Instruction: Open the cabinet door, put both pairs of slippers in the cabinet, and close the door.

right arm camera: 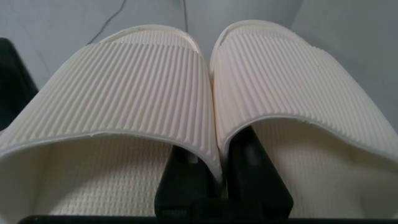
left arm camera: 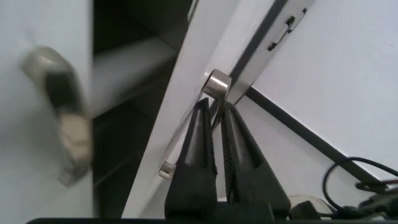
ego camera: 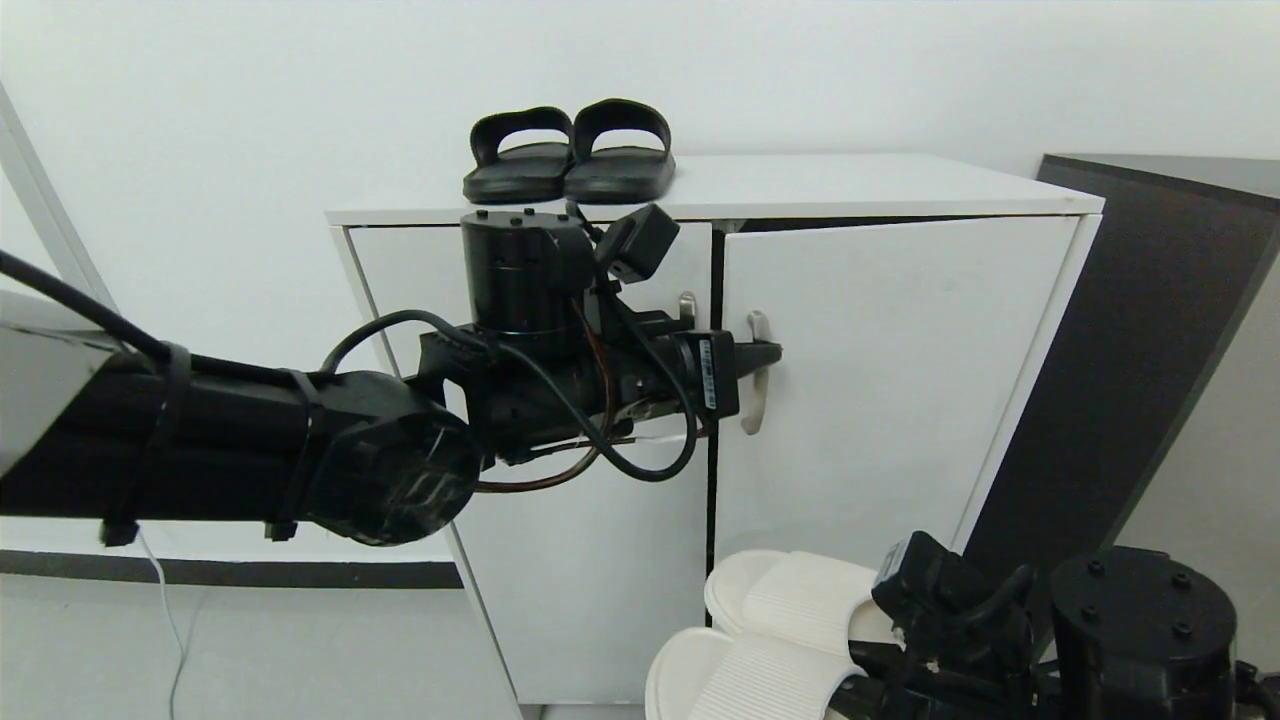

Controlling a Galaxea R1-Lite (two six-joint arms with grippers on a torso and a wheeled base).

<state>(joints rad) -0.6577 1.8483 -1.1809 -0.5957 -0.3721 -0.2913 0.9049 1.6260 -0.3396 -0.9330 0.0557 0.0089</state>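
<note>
A white two-door cabinet point(ego camera: 880, 185) stands against the wall, with a pair of black slippers point(ego camera: 570, 160) on its top. My left gripper point(ego camera: 768, 355) point(left arm camera: 216, 118) is shut on the metal handle point(ego camera: 757, 405) point(left arm camera: 217, 83) of the right door point(ego camera: 880, 380). That door stands slightly ajar, showing a dark interior and a shelf point(left arm camera: 130, 56). Low in front of the cabinet, my right gripper point(right arm camera: 221, 162) is shut on the touching inner straps of a pair of white ribbed slippers point(ego camera: 790, 610) point(right arm camera: 137, 81), held side by side.
The left door point(ego camera: 420, 270) looks shut, with its own handle point(ego camera: 687, 305) beside the centre gap. A tall dark panel point(ego camera: 1150, 350) stands right of the cabinet. A thin cable point(ego camera: 170, 620) hangs across the floor at left, below a black wall strip point(ego camera: 250, 573).
</note>
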